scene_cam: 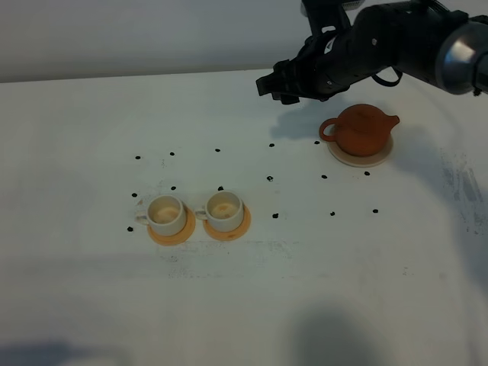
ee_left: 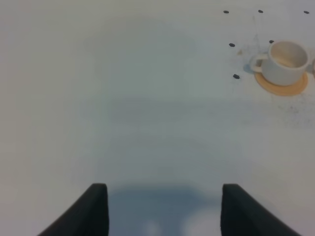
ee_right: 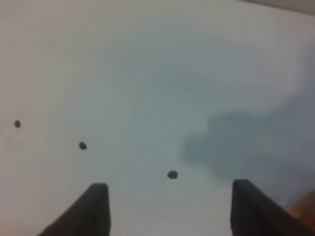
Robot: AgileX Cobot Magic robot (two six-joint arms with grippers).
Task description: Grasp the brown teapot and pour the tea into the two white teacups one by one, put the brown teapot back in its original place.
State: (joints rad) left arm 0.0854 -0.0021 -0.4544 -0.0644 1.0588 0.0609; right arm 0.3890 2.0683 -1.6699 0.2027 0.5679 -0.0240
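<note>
Jaws wide apart and empty, my right gripper [scene_cam: 276, 88] hovers near the brown teapot [scene_cam: 366, 128], upright on its cream saucer [scene_cam: 358, 161]; my left gripper [ee_left: 163, 187], likewise spread, holds nothing; the two white teacups [scene_cam: 165, 212] [scene_cam: 223, 207] sit side by side on orange coasters [scene_cam: 171, 236], well apart from the teapot

A white table [scene_cam: 91, 114] dotted with black marks [scene_cam: 269, 178] carries two orange coasters [scene_cam: 172, 237] side by side and a cream saucer [scene_cam: 358, 160] well apart

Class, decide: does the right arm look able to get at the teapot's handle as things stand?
Probably yes. The right gripper hovers open and empty close to the teapot, whose handle is turned toward it, with nothing standing between them.
</note>
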